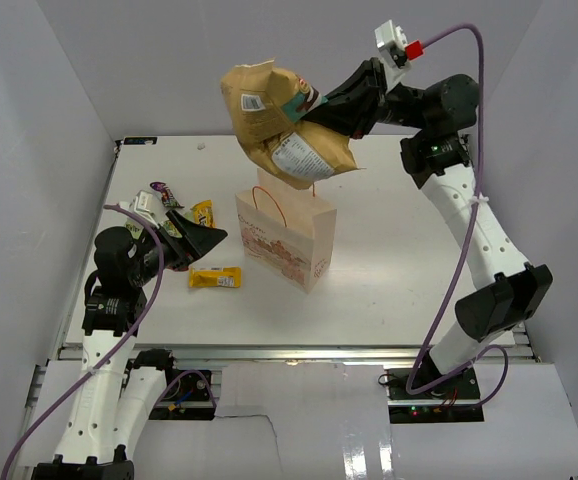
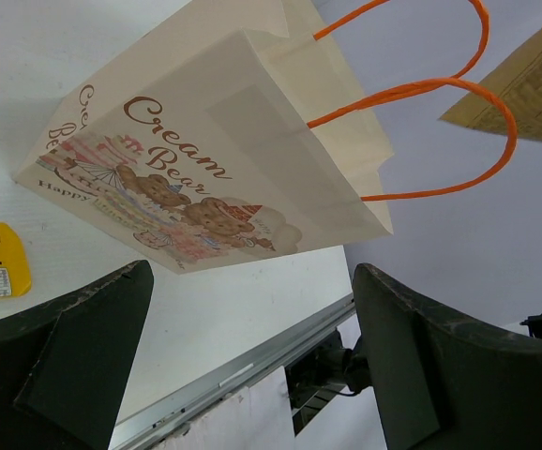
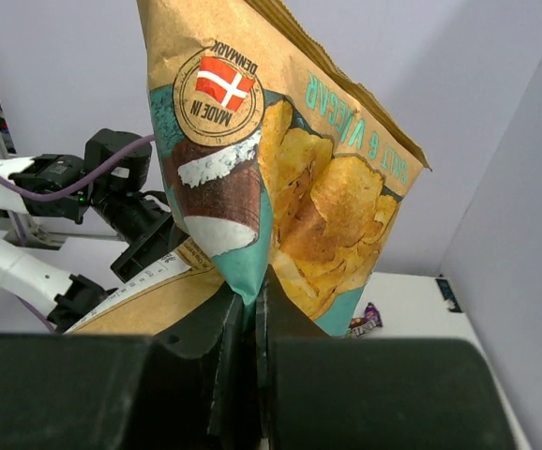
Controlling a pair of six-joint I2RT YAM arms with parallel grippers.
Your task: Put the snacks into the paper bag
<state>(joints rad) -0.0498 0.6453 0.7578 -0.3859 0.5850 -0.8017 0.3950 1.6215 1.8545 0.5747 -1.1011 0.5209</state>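
Two claws showing here; the right gripper (image 3: 252, 309) is clamping shut on an edge of the chip bag (image 1: 269, 110), holding it up in the air above the paper bag (image 1: 287, 240); the crinkly chip bag is hanging clear, not inside yet; the paper bag is standing upright mid-table (image 1: 409, 270), orange handles (image 2: 440, 89) sticking up. The left gripper (image 1: 201, 238) is sitting wide open, gripping nothing, raised and facing the paper bag's printed side; a yellow candy packet (image 1: 215, 278) is lying flat just beside it; more packets (image 1: 169, 198) are lying behind it.
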